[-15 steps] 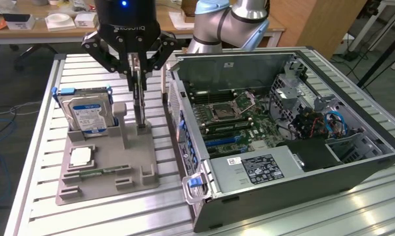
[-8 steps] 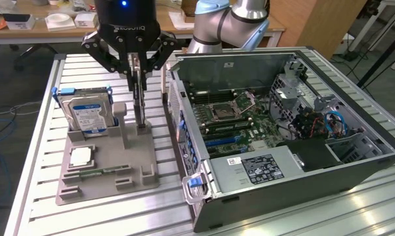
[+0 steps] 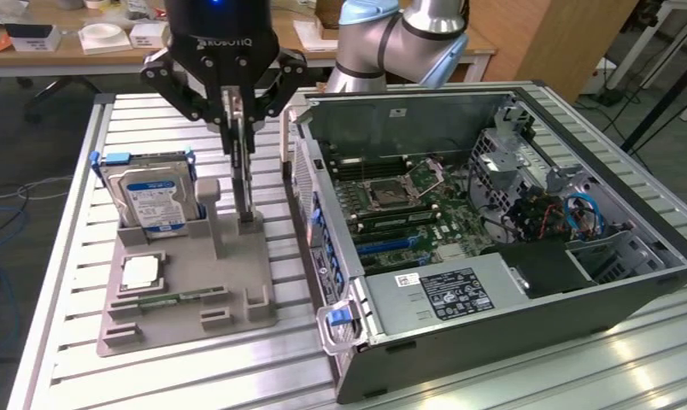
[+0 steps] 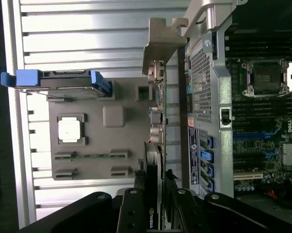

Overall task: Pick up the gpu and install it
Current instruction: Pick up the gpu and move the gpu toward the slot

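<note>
On the exterior view's left, the hard drive (image 3: 149,201) stood in the grey holder (image 3: 149,329). Just beside it the gpu (image 3: 243,171) hung on edge, long axis about level, directly beneath the gripper (image 3: 237,126), whose fingers pinched its upper edge, and the open computer case (image 3: 435,359) lay to the right. The wrist view added the card's silver end bracket (image 4: 160,41), at its far end; the card did not sit in its slot.

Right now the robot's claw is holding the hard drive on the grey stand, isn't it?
Not quite. The gripper is closed on the gpu, the thin card held in the air above the grey stand; it does not touch the hard drive. The exterior view shows this.
</note>
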You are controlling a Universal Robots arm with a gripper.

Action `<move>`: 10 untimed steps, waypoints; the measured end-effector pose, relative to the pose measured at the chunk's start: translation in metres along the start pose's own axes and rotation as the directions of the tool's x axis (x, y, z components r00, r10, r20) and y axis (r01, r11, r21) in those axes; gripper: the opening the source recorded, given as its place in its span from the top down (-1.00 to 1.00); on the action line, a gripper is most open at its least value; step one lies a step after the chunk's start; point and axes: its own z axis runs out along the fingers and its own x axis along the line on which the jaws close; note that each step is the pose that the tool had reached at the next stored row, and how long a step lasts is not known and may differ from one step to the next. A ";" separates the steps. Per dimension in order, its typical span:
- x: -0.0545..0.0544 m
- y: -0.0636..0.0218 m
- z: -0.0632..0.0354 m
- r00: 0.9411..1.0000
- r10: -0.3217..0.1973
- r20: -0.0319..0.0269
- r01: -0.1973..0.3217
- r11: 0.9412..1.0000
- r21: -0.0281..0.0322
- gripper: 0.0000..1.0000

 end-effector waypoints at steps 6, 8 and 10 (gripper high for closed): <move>0.000 0.0003 -0.0092 1.000 0.000 0.000 0.000 1.000 0.000 0.47; -0.001 0.0004 -0.0093 1.000 0.000 0.000 0.000 1.000 0.000 0.47; -0.004 0.0006 -0.0092 1.000 0.000 0.000 0.000 1.000 0.000 0.47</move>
